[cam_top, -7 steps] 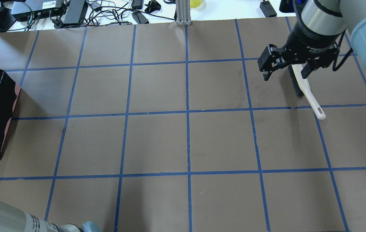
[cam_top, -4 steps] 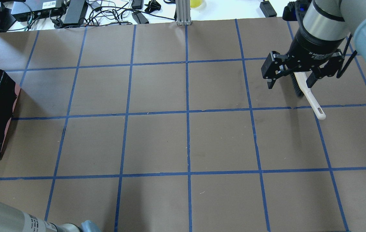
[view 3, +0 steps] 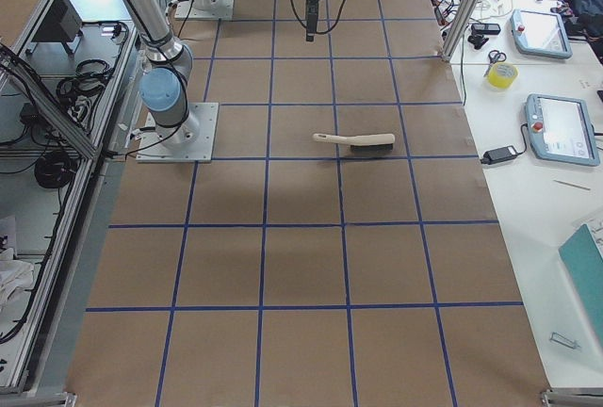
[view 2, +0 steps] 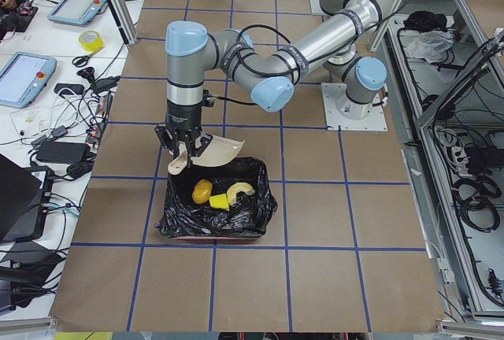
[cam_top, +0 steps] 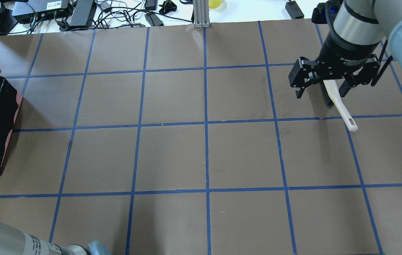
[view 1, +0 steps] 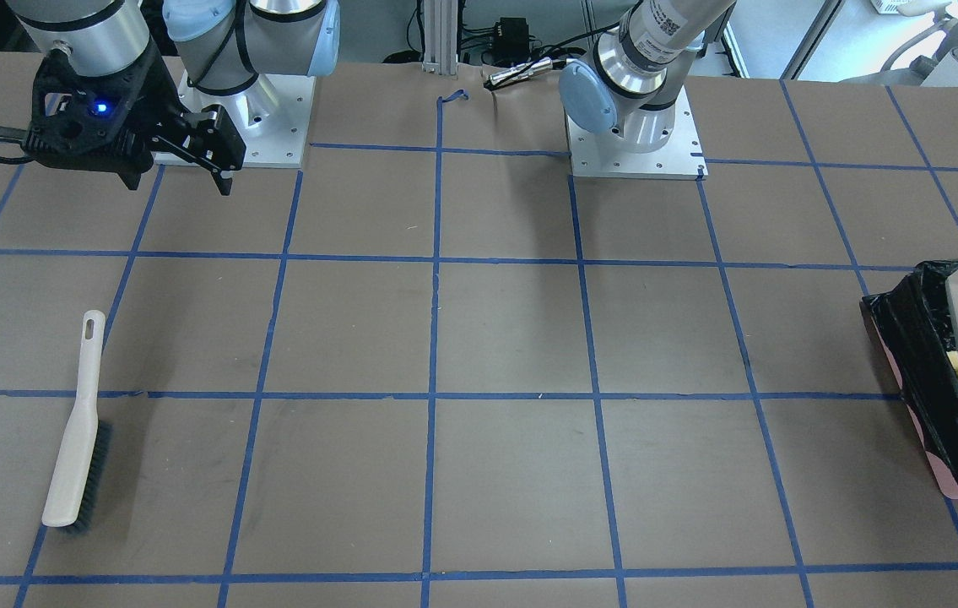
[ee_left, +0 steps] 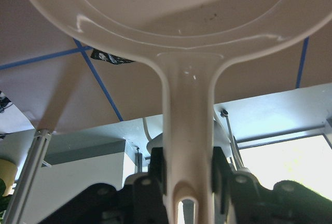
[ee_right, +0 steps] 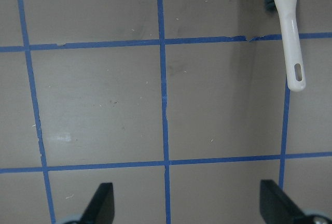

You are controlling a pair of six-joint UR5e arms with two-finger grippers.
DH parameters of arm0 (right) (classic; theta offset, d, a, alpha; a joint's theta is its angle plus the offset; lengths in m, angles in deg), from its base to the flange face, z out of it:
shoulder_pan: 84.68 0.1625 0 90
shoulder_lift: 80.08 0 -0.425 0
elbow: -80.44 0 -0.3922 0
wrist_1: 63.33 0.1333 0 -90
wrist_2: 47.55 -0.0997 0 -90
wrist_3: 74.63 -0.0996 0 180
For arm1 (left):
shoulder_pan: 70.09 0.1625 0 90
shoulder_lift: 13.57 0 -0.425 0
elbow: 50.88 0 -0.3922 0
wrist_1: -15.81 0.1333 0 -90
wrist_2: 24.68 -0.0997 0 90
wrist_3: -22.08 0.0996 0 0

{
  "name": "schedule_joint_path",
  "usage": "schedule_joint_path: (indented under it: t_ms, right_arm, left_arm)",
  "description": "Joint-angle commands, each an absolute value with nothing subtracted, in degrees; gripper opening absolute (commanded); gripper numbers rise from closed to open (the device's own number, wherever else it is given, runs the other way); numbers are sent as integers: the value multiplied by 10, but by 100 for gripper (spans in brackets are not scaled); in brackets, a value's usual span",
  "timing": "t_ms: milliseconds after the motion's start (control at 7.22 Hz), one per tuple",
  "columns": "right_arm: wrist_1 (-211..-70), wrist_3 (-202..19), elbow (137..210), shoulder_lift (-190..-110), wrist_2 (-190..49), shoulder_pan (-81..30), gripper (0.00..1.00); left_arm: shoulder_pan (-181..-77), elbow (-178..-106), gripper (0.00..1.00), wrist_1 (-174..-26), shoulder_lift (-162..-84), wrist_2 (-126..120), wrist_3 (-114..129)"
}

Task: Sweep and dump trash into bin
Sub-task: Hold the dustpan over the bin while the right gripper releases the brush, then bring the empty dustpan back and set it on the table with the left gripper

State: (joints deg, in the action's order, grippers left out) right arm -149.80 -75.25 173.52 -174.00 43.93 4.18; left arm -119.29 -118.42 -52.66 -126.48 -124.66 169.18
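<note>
dump looks done: trash [view 2: 202,192] is seen in the bin [view 2: 177,226], left edge; dustpan [view 2: 216,149] is clamped by the left gripper [view 2: 187,145]. right gripper [cam_top: 321,92] is spread wide, empty. next, dustpan should be parked clear.

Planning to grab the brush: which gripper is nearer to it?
Right. The right gripper hangs open above the table near the brush; the left gripper holds the dustpan at the bin, across the table.
</note>
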Motion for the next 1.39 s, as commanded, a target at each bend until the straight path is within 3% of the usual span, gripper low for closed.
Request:
schedule_joint_path:
  t_ms: [0,554,1247]
  right_arm:
    - [-1498,-749,1735,-1740,441,42,100]
    - [-1511,-750,1735,-1739,441,40,100]
    - [-1515,-750,1735,-1739,439,41,100]
  left_arm:
    - [-1230,-1179,0,-590,-1274,-1164,1660]
    - [-1330,-1186,0,-639,-1294,-1148,1535]
    - [-1428,-1197,0,-638,-1374,-1118,1360]
